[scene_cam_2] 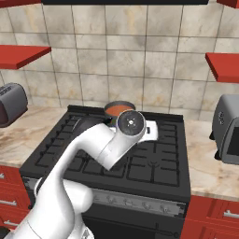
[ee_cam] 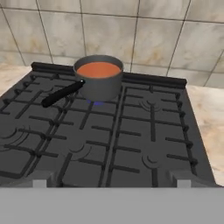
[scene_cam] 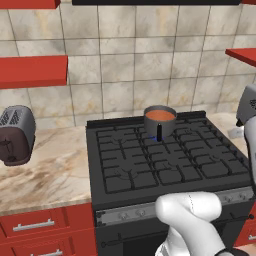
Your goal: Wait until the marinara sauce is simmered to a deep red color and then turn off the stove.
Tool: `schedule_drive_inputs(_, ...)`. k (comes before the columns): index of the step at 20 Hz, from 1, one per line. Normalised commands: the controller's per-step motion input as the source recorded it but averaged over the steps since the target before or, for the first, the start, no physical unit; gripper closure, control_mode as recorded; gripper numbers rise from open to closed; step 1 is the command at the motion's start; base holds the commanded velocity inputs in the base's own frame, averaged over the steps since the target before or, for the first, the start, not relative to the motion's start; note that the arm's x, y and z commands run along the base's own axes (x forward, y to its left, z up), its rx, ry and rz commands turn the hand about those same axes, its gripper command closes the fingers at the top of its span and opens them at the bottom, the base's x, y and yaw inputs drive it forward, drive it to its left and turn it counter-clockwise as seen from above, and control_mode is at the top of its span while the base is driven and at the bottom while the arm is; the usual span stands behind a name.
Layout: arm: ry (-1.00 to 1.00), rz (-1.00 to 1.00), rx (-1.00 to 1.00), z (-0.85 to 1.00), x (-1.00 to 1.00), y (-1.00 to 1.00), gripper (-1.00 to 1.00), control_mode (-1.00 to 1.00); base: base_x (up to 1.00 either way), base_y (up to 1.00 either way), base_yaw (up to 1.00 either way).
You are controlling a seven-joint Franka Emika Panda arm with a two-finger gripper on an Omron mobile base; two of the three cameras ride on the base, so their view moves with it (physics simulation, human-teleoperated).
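Marinara sauce (ee_cam: pixel 99 69), an orange-red disc in a small grey saucepan (ee_cam: pixel 100 85), sits on a rear burner of the black stove (ee_cam: pixel 131 131), seen from the claw (ee_cam: pixel 111 181), whose two grey tips stand wide apart at the bottom of the hand view, gripping nothing and well short of the pan. A faint blue glow shows under the pan's base. Its short dark handle (ee_cam: pixel 62 94) points out over the grates toward the front left in the hand view. From the left base view the same pan stands at the back middle of the range, near the raised rear lip, with the grey knob strip (scene_cam: pixel 125 214) along the front edge. Marbled counter (scene_cam: pixel 45 170) flanks the range on both sides above red cabinets (scene_cam: pixel 40 227); a dark toaster (scene_cam: pixel 16 135) stands on the left counter, and a grey appliance (scene_cam_2: pixel 226 128) on the right. Beige tile (scene_cam_2: pixel 126 60) backs the wall, with red shelves (scene_cam: pixel 32 70) mounted on it. No brand, label or writing can be read anywhere.
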Motion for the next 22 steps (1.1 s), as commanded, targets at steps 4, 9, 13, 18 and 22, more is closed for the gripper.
schedule_drive_inputs(4,-0.25,0.00,0.05,-0.33,0.00,-0.38,-1.00,-1.00,0.00,0.00,0.00)
schedule_drive_inputs(9,-0.20,0.00,0.07,-0.25,0.00,-0.36,-1.00,-1.00,0.00,0.00,0.00)
schedule_drive_inputs(13,-0.16,0.00,0.10,-0.20,0.00,-0.35,-1.00,-1.00,0.00,0.00,0.00)
schedule_drive_inputs(18,-0.13,0.00,0.12,-0.13,0.00,-0.34,-1.00,-1.00,0.00,0.00,0.00)
schedule_drive_inputs(22,-0.14,0.00,0.09,-0.17,0.00,-0.31,-1.00,-1.00,0.00,0.00,0.00)
